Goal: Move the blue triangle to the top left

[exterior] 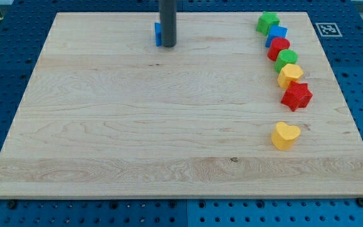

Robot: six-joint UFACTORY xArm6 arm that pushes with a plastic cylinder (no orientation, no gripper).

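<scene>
The blue triangle (158, 34) lies near the view's top edge of the wooden board (106, 126), a little left of the middle. Only its left part shows; the rod hides the rest. My tip (168, 45) stands right against the block's right side, touching or nearly touching it.
A curved row of blocks runs down the view's right: a green block (267, 23), a blue block (276, 34), a red block (278, 48), a green block (287, 59), a yellow block (290, 75), a red star (296, 96). A yellow heart (285, 135) lies apart below them.
</scene>
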